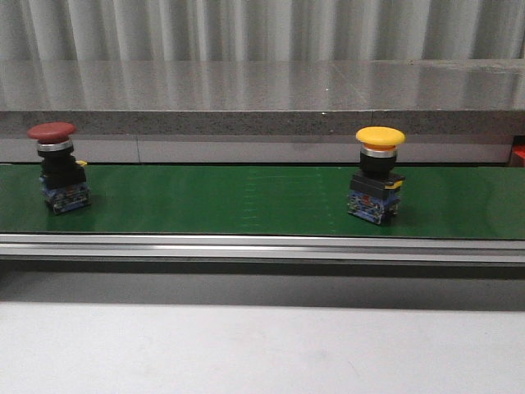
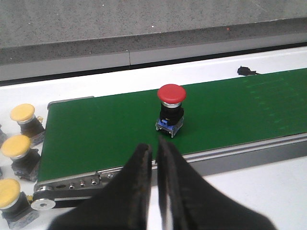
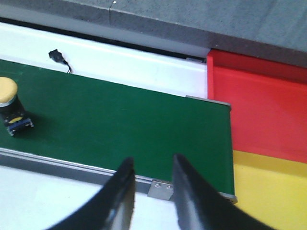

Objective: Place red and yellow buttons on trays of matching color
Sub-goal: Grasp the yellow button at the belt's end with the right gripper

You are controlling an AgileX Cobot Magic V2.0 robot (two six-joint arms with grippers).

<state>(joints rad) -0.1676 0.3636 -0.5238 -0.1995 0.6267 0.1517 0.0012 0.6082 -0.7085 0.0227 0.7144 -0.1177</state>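
The red button [image 1: 56,167] stands upright at the left of the green belt [image 1: 246,201]. The yellow button [image 1: 378,174] stands upright right of the belt's middle. In the left wrist view the red button [image 2: 171,109] stands just beyond my left gripper [image 2: 154,149], whose jaws are closed to a thin slit with nothing between them. In the right wrist view my right gripper [image 3: 152,164] is open and empty over the belt's near rail. There the yellow button [image 3: 10,106] is far off to one side, and the red tray [image 3: 261,108] and yellow tray [image 3: 271,194] lie past the belt's end.
Several spare yellow buttons [image 2: 21,119] stand on the white table beside the belt's left end. A small black part [image 2: 245,71] lies on the white strip behind the belt. A grey stone ledge [image 1: 262,94] runs behind the belt. No gripper shows in the front view.
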